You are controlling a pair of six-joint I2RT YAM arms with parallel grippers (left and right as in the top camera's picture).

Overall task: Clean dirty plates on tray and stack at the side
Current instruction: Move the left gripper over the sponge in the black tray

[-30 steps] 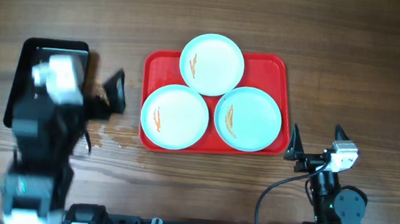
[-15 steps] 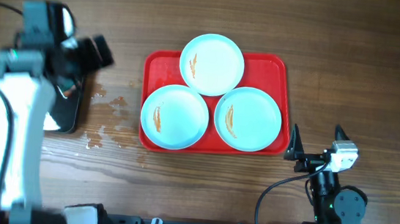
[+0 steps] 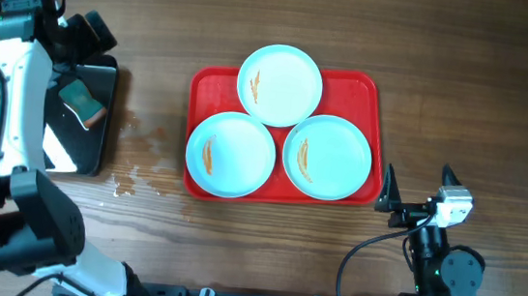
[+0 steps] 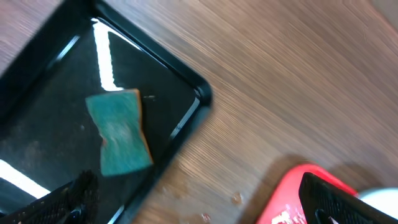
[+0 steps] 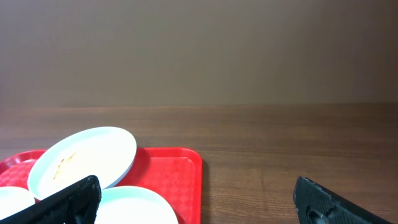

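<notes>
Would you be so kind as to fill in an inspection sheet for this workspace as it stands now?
Surface: wooden table, with wet marks between the two trays.
Job's things: three plates, each streaked orange, on the red tray; the far one overlaps the other two.
Clutter: black tray holding a green sponge.
Grippers: left gripper open, empty, above the black tray; right gripper open, empty, by the red tray's near right corner.
Cables: black cable loops over the table at the right arm's base.
Surroundings: plain wall behind the table; nothing else seen.
</notes>
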